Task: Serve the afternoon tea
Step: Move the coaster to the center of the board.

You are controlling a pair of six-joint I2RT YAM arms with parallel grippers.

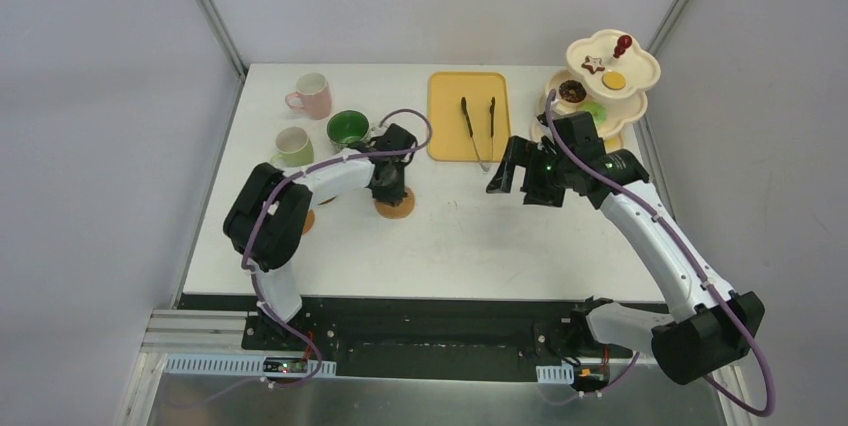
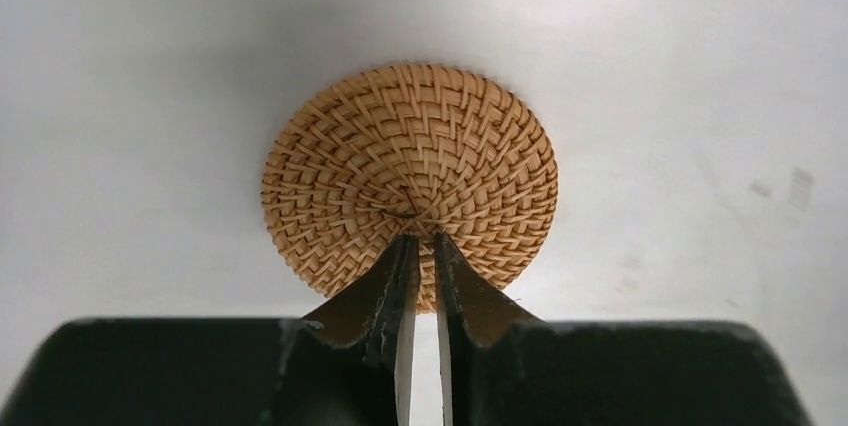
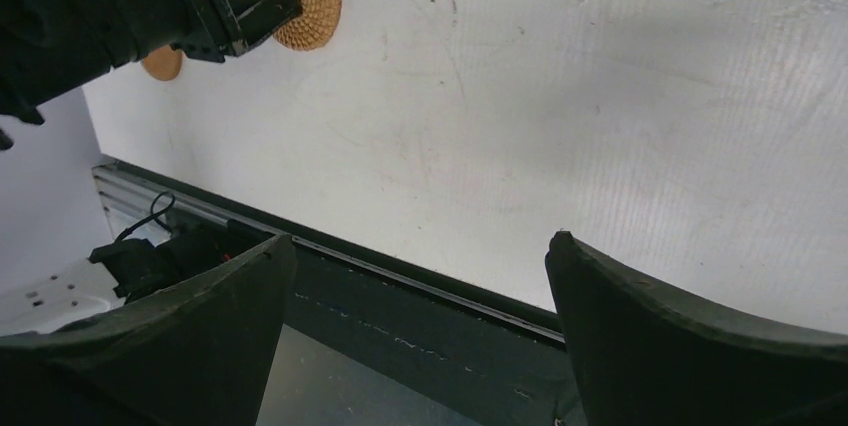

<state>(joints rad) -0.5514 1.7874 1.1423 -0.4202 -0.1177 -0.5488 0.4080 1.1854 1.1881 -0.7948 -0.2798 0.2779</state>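
Left fingers (image 2: 372, 298) nearly together, tips planted mid-disc on woven coaster (image 2: 410, 151), round, no long axis, spreading just ahead; true pinch untellable. Right gripper (image 1: 522, 181) spread wide, well apart, farther.

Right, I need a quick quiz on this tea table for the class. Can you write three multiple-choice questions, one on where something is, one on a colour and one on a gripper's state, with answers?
1. On the table, the three-tier stand is at:
A the far left corner
B the far right corner
C the near edge, centre

2. The tray under the tongs is:
A yellow
B blue
C red

3. The right gripper is:
A shut on a mug
B shut on the tongs
C open and empty

Answers:
1 B: the top view shows it at the far right corner.
2 A: the tray is plainly yellow.
3 C: its jaws stand wide apart with only tabletop between them.
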